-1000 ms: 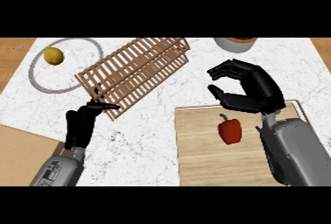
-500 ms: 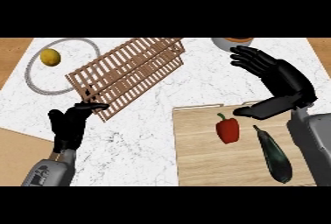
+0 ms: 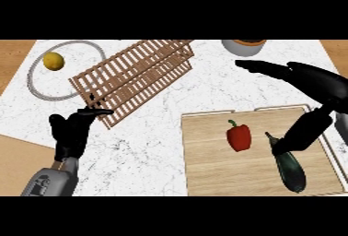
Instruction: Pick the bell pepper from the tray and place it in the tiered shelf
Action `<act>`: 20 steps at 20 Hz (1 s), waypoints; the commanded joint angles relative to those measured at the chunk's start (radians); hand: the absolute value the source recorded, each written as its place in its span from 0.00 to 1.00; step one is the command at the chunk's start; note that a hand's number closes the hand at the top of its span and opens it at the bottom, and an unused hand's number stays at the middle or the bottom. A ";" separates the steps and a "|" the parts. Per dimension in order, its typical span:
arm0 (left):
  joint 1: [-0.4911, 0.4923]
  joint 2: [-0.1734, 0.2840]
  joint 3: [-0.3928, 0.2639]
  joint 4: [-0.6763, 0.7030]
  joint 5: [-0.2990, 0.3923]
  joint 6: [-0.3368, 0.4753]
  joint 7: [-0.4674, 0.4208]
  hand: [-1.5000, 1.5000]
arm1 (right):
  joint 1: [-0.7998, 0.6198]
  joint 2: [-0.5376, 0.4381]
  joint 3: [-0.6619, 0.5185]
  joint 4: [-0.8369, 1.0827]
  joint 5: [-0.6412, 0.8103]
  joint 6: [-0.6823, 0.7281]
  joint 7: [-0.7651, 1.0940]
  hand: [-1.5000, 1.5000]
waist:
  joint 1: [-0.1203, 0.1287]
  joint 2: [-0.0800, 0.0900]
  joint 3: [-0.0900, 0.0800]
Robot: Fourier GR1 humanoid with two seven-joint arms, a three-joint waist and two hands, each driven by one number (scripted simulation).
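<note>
A red bell pepper (image 3: 239, 137) stands on the wooden tray (image 3: 211, 175) at the lower right. My right hand (image 3: 318, 82) hovers above and to the right of it, open. Its fingers (image 3: 262, 67) stretch left over the counter, and its thumb (image 3: 299, 136) points down beside the pepper without touching it. The slatted wooden tiered shelf (image 3: 132, 76) lies at the upper middle, left of the tray. My left hand (image 3: 71, 132) rests at the lower left, its fingers at the shelf's near corner.
A dark eggplant (image 3: 289, 167) lies on the tray, right of the pepper and under my thumb. A plate (image 3: 37, 87) with a lemon (image 3: 54, 61) sits at the upper left. A bowl (image 3: 243, 45) stands at the top edge.
My right hand has risen, swung right and spread open, uncovering the eggplant. The left hand has drifted slightly down and left. The pepper has stayed put.
</note>
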 commanded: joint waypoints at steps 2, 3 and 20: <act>-0.015 0.037 0.051 -0.115 -0.003 0.030 -0.023 0.50 | -0.074 -0.092 0.117 -0.122 0.165 0.055 0.147 0.00 | 0.020 -0.017 0.017; -0.026 0.042 0.059 -0.110 0.002 0.024 -0.016 0.50 | -0.092 -0.075 0.139 -0.142 0.183 0.041 0.201 0.00 | 0.017 -0.014 0.016; -0.006 0.019 0.056 -0.142 -0.017 0.041 -0.019 0.50 | -0.085 0.065 0.438 -0.113 0.565 0.046 0.516 0.00 | 0.008 0.002 0.019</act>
